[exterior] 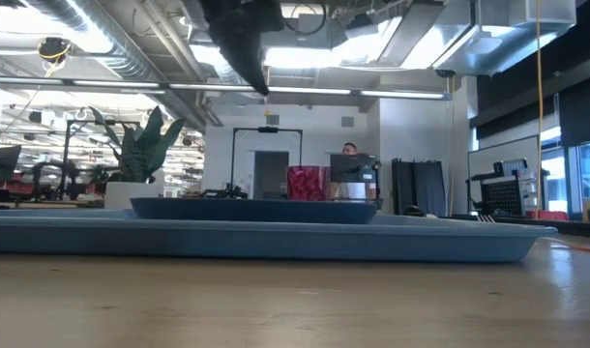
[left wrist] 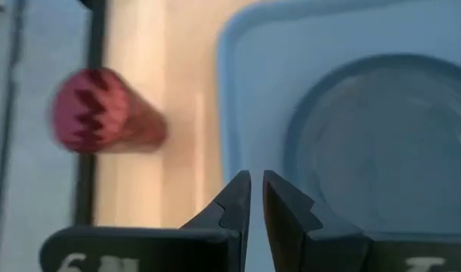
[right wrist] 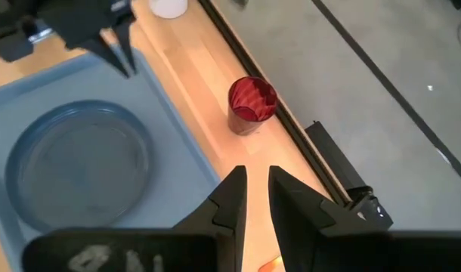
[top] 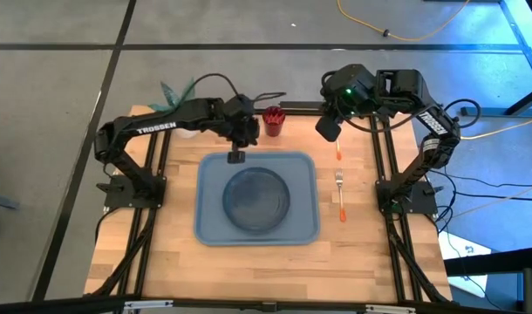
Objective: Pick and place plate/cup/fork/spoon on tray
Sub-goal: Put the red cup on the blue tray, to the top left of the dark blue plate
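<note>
Done: plate [top: 258, 198] sits on tray [top: 210, 228].
Left: cup [top: 273, 121], fork [top: 340, 181], spoon [top: 337, 150] wait on table [top: 248, 266].
Tools: left tool [top: 236, 157] and right tool [top: 328, 127] both nearly closed, empty.

Grey tiled floor [top: 248, 22], bright ceiling lights [exterior: 305, 58] overhead.

High view: straight down over the whole table [top: 248, 262]. Low view: level at table height, close against the tray [exterior: 276, 240], facing the room. Wrist views: steeply down, left seemingly nearest. Shared by all: tray, plate [top: 258, 197] and cup [right wrist: 251, 103].
</note>
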